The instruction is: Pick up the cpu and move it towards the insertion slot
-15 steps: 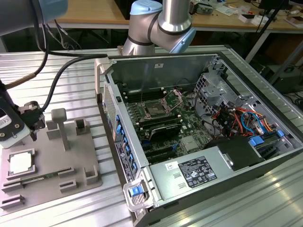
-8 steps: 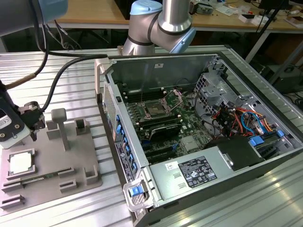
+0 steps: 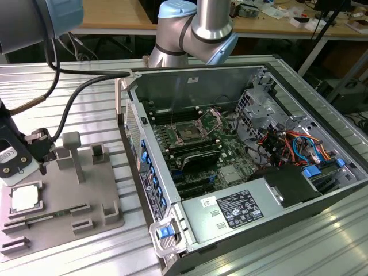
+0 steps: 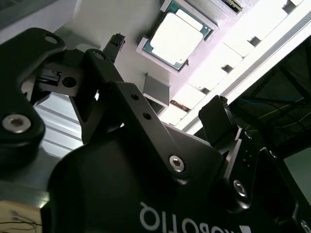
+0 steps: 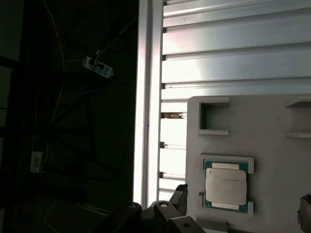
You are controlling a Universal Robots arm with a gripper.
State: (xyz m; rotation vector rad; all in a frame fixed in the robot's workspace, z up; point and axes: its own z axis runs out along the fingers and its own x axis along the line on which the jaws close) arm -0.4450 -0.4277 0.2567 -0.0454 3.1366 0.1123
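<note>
The cpu (image 3: pixel 26 198) lies flat in a square pocket at the exterior view's left end of a grey tray (image 3: pixel 98 195), its pale metal face up. Both wrist views show the cpu (image 4: pixel 177 36) (image 5: pixel 225 184) seated in that pocket. My gripper (image 3: pixel 26 164) hovers some way above it, open, touching nothing. Both black fingertips hang higher than the chip, not at its sides. The insertion slot (image 3: pixel 190 131), a dark socket with its metal clamp plate raised, sits on the green board inside the open computer case, well off to the exterior view's right.
The case wall (image 3: pixel 135 144) stands between the tray and the socket. A drive cage (image 3: pixel 256 109), coloured cables (image 3: pixel 287 144) and a power supply (image 3: pixel 236 210) crowd the case. Raised blocks (image 3: pixel 72 152) stand on the tray. A black cable (image 3: pixel 80 92) hangs over the ribbed metal table.
</note>
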